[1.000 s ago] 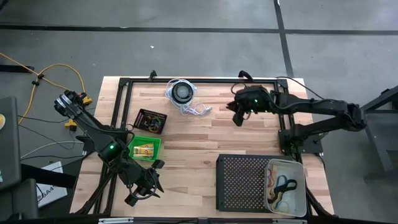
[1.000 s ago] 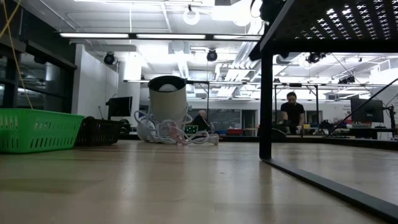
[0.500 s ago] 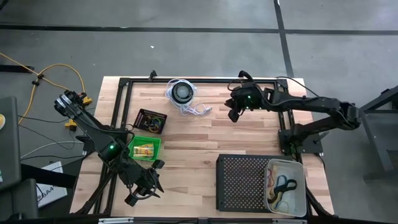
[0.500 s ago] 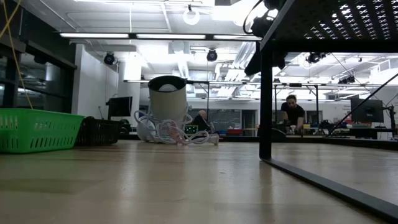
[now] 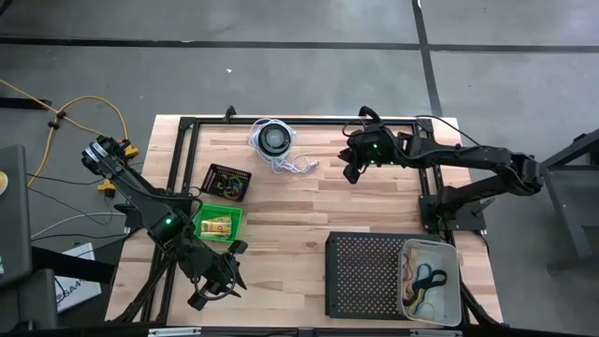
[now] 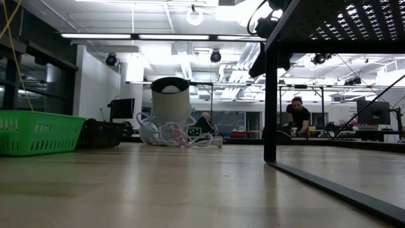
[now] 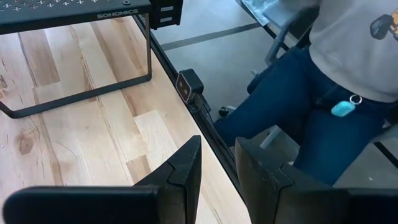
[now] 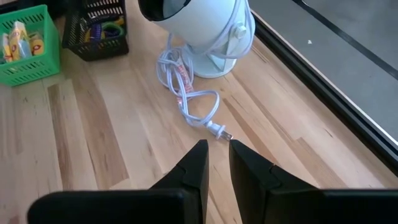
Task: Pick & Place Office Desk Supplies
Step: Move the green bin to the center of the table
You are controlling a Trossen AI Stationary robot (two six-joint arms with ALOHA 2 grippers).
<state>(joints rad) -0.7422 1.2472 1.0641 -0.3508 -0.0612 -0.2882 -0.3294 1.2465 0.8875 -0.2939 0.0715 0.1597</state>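
The office supplies sit in three spots. Scissors with looped handles, dark and yellow with a touch of red, lie in a pale bin set on the right part of the black perforated tray at about 5 o'clock on the counter. Little yellow packets rest in a green basket at about 8 o'clock, and just beyond it, toward 10 o'clock, a small black mesh basket holds tiny coloured rings; the right wrist view shows green, purple and orange among them.

At 12 o'clock stands a white round device with its white cord coiled on the wood, the plug lying toward the counter's middle.

The right gripper hovers over the bare wood at about 1 o'clock, right of the cord; its fingers stand a narrow gap apart with nothing between them, the plug showing beyond their tips.

The left gripper waits at the counter's 7 o'clock edge, its fingers slightly parted and empty. Past that edge the left wrist view shows a person in blue jeans and a light top. In the low view another person stands far off in the room
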